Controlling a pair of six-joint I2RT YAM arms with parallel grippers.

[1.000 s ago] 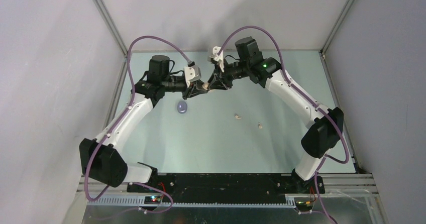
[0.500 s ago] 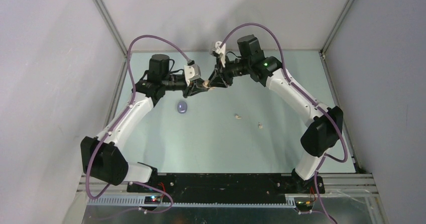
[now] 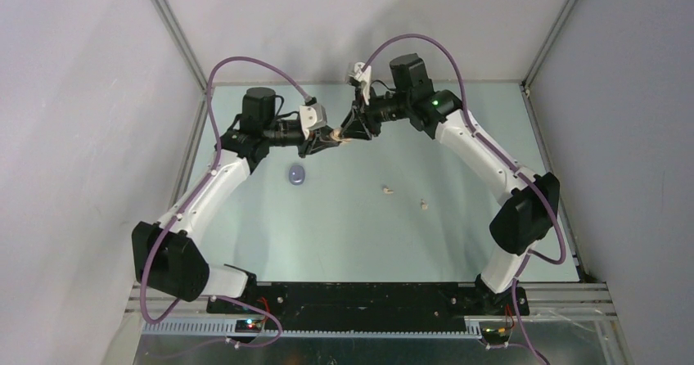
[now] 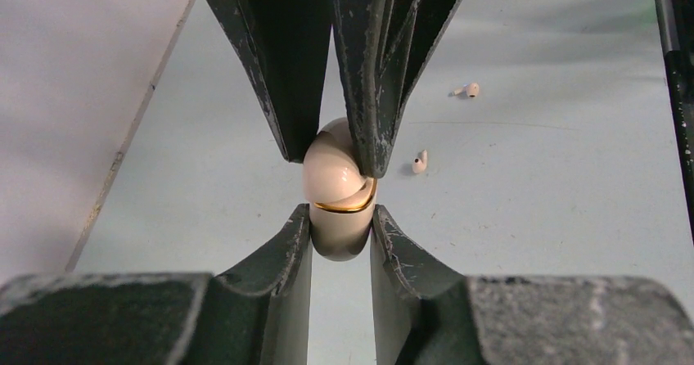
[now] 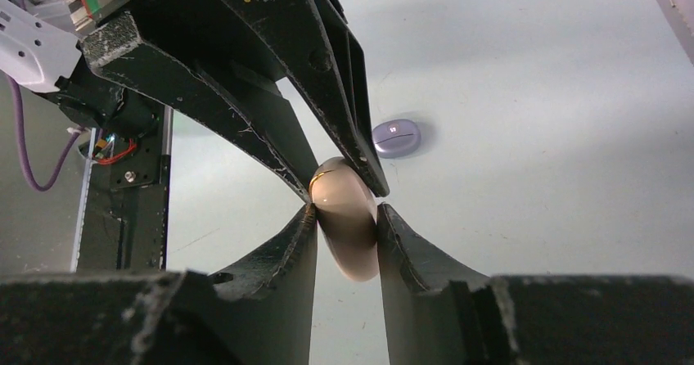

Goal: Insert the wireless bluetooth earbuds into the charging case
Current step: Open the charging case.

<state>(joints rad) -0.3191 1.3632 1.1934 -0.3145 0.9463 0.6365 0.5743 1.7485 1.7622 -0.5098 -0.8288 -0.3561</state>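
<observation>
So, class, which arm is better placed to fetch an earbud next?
Right, probably: both white earbuds lie on its side, and the left gripper grips the charging case by its body.

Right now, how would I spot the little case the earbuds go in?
Look at the far middle of the table, where the two robot arms meet. Pinched between the left hand and the right hand is the charging case, a rounded cream shell with a thin gold line. The white earbuds and the lavender oval lie loose on the table; only the case is gripped.
</observation>
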